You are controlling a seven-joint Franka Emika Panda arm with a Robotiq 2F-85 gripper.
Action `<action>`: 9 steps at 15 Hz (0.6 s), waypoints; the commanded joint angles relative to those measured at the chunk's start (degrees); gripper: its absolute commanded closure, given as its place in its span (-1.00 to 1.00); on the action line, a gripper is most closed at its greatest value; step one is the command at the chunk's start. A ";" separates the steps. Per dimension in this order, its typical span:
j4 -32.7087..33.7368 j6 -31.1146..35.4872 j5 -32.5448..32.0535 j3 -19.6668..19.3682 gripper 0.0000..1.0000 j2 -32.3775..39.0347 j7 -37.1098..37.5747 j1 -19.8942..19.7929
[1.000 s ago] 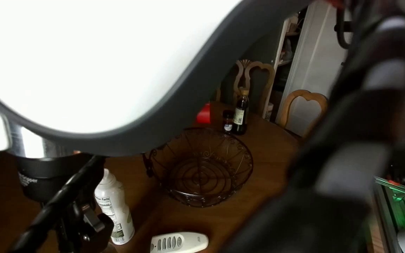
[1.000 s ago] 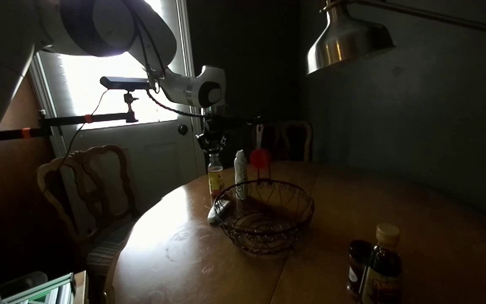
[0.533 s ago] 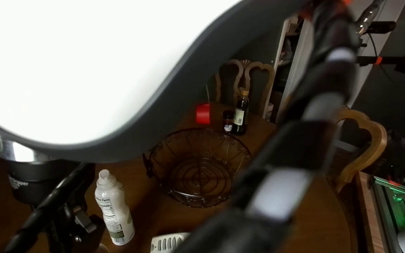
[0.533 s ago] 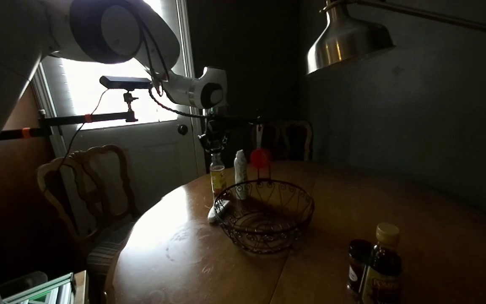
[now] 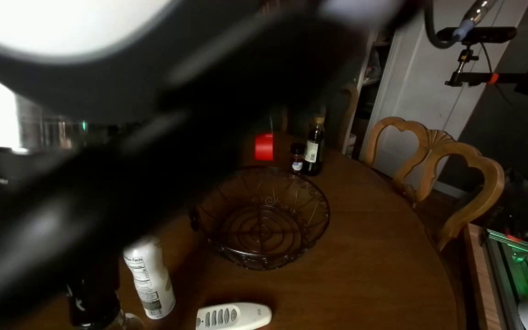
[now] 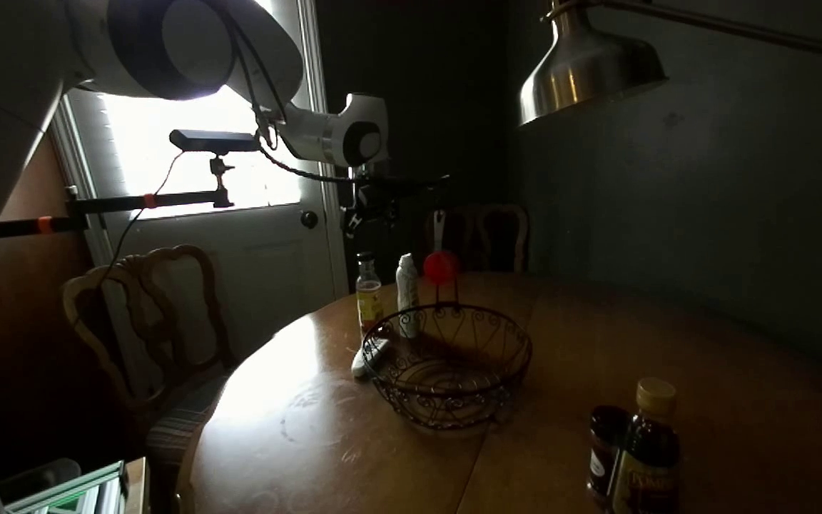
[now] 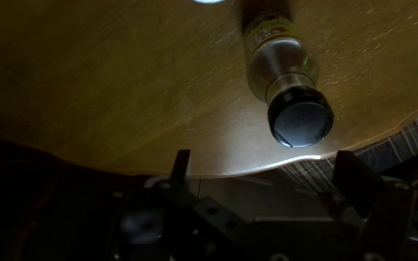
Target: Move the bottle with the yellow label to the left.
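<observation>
The bottle with the yellow label (image 6: 369,300) stands upright on the table beside the white bottle, its dark cap uncovered. Seen from above in the wrist view, the cap (image 7: 300,117) of that bottle lies ahead of the fingertips, with part of the yellow label showing beyond it. My gripper (image 7: 263,156) is open, its fingers wide apart and nothing between them. In an exterior view the gripper (image 6: 370,225) hangs just above the cap, apart from it. In an exterior view where the arm (image 5: 154,151) crosses close to the camera, the bottle cannot be made out clearly.
The white bottle (image 5: 151,279) and a white remote (image 5: 234,316) are close by. A wire basket (image 6: 447,389) sits beside them, a red scoop (image 6: 441,267) behind it. Two dark bottles (image 6: 650,450) stand farther off. The table edge (image 7: 267,166) runs near the yellow-label bottle.
My gripper, earlier around the top of the yellow-label bottle, has let go and risen above it. The bottle shifted very slightly right in an exterior view and its cap is now visible.
</observation>
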 commanded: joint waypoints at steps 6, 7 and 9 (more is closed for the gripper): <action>-8.80 -5.82 0.09 -2.64 -1.00 -13.76 9.63 -4.07; -10.30 -7.73 0.41 -2.95 -1.00 -16.16 13.01 -4.24; -12.13 -12.24 1.83 -2.82 -1.00 -20.09 18.01 -4.71</action>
